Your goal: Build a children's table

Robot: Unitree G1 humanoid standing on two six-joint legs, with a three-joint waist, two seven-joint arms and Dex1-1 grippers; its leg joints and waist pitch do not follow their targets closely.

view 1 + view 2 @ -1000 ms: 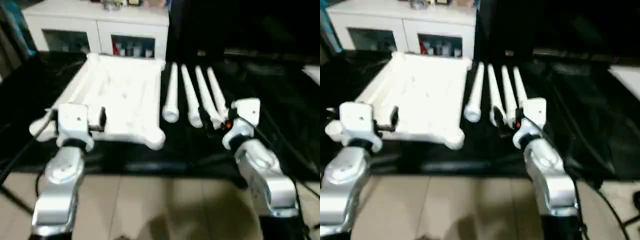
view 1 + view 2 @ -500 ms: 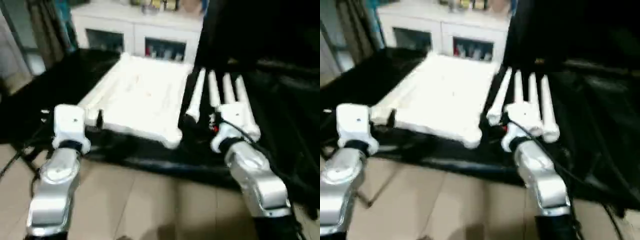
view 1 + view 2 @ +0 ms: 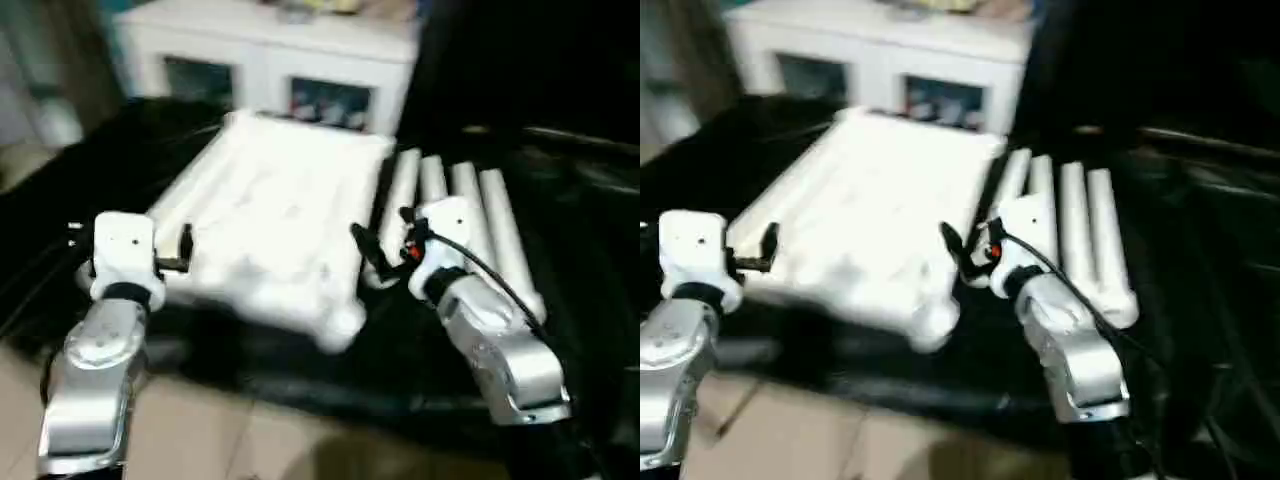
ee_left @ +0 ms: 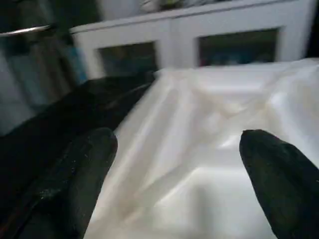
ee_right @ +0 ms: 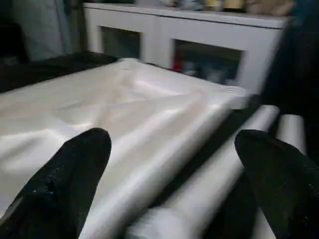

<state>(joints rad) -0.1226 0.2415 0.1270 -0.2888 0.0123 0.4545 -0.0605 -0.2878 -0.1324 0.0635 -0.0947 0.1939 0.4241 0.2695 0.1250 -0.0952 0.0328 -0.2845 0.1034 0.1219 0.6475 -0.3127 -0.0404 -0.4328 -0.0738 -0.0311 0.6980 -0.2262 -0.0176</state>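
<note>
Both your arms reach forward, grippers spread wide and empty.

Your left gripper (image 3: pixel 186 247) hangs on a silver forearm with its black fingers (image 4: pixel 84 169) well apart; your right gripper (image 3: pixel 380 240) angles inward toward the centre, its two fingers (image 5: pixel 75 169) equally wide, neither clasping anything.

The tabletop (image 3: pixel 280 215) is a white plastic rectangle with rounded corner sockets. It lies flat on a black surface (image 3: pixel 120 150) with its ribbed underside facing up; raised ribs run along its length and cross diagonally. Four white tube legs (image 3: pixel 455 215) lie side by side just beside the tabletop's right edge, parallel to that edge and to one another. None is fitted into a socket.
</note>
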